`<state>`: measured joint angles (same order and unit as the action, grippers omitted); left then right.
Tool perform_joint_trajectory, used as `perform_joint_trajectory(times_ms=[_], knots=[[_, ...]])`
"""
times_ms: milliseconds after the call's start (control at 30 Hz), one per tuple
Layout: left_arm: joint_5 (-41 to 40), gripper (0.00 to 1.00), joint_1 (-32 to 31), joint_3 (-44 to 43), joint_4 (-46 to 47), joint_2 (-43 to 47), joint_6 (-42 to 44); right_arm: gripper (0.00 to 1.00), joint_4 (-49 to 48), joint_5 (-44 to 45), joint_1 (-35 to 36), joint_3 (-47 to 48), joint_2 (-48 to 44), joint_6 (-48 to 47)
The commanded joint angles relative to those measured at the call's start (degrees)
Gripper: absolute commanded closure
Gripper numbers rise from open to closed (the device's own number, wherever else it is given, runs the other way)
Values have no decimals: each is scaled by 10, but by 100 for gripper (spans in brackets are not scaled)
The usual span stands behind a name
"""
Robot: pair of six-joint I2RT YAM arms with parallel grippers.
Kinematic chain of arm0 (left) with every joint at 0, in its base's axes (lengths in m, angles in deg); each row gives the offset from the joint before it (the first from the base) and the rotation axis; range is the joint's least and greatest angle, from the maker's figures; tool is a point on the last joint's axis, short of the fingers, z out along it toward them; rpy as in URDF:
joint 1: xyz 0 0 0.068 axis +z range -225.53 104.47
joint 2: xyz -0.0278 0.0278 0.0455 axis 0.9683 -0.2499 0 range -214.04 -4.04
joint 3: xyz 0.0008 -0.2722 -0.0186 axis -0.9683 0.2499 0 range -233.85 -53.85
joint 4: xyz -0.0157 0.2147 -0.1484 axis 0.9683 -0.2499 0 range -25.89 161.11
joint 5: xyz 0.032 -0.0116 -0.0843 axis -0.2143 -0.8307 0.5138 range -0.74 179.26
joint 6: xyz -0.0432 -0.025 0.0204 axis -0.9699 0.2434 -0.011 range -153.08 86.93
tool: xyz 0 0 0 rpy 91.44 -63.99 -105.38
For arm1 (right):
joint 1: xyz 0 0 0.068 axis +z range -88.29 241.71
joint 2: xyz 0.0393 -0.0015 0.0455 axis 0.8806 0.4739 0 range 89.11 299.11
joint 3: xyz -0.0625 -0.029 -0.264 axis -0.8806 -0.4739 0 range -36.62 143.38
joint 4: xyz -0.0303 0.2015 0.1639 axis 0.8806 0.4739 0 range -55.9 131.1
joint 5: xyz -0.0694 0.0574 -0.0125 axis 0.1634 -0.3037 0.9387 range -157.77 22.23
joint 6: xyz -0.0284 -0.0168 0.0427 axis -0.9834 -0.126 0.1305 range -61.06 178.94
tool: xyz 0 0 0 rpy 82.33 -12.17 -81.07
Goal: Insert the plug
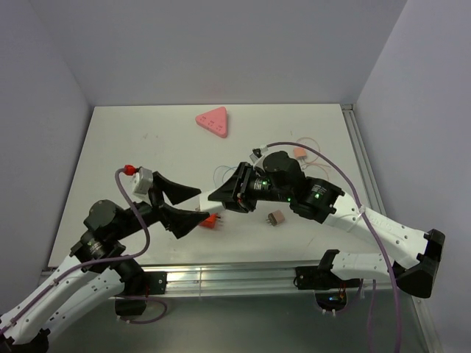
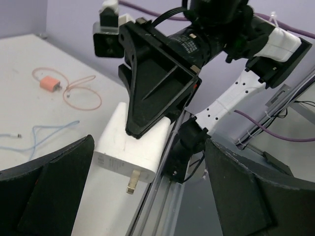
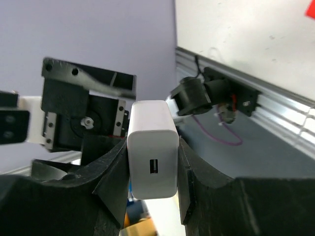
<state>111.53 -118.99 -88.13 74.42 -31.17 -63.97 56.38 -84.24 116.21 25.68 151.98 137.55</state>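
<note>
Top view: I find the left gripper (image 1: pixel 199 204) near the table's (image 1: pixel 132 147) front edge, its two fingers spread wide and holding nothing. The right gripper (image 1: pixel 221 197) points at it from the right, clamped on a white charger (image 1: pixel 227 209), the task's item, which is held above the surface just short of the left fingertips. A red piece (image 1: pixel 212 220) lies on the table below the charger, beside the lower left finger. A small brown plug (image 1: pixel 277 218) sits to the right of it, well apart from both grippers. A pink triangle (image 1: pixel 213 121) lies at the far side, and a pink adapter (image 1: pixel 299 153) with looped cables lies behind the right wrist. Left wrist view: I see both left fingers at the bottom corners, wide apart, touching nothing. The charger hangs between and beyond them, tilted, with a metal prong (image 2: pixel 132 184) showing at its lower end and the right fingers closed across its upper half. The pink adapter lies on the table to the left inside an orange cable loop (image 2: pixel 81 96), with a blue cable (image 2: pixel 39 135) nearer. Right wrist view: I confirm the charger is pinched on both side faces, its port (image 3: pixel 154 166) facing the camera. The left gripper stands behind it at the left; from here I cannot tell whether it touches the charger.
</note>
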Motion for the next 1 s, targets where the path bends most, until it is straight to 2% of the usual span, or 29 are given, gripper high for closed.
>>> perform_joint_trajectory(times_ms=[0, 133, 400, 600, 700, 733, 800, 833, 867, 933, 967], knots=[[57, 1, 0, 7, 70, 4, -1, 100, -67, -44, -7, 11, 1, 47], [102, 2, 0, -1, 71, -14, 0, 100, -88, -60, -7, 3, 1, 59], [111, 2, 0, -23, 28, -49, 18, 100, -88, -61, -6, 12, -4, 62], [109, 10, 0, -32, 15, -63, 15, 100, -81, -52, -6, 19, -6, 59], [95, 34, 0, -33, 14, -56, 6, 100, -74, -45, -6, 20, -7, 54], [90, 49, 0, -32, 15, -56, 1, 100, -74, -43, -7, 19, -9, 52], [80, 61, 0, -32, 15, -53, -8, 100, -73, -37, -6, 19, -11, 44], [69, 86, 0, -30, 16, -49, -11, 99, -77, -34, -6, 21, -14, 24], [62, 100, 0, -29, 13, -47, -14, 77, -87, -34, -7, 21, -17, 8], [56, 100, 0, -25, 18, -39, -25, 47, -88, -18, -7, 27, -27, -40], [59, 100, 0, -25, 17, -37, -27, 24, -80, -7, -6, 32, -31, -62]])
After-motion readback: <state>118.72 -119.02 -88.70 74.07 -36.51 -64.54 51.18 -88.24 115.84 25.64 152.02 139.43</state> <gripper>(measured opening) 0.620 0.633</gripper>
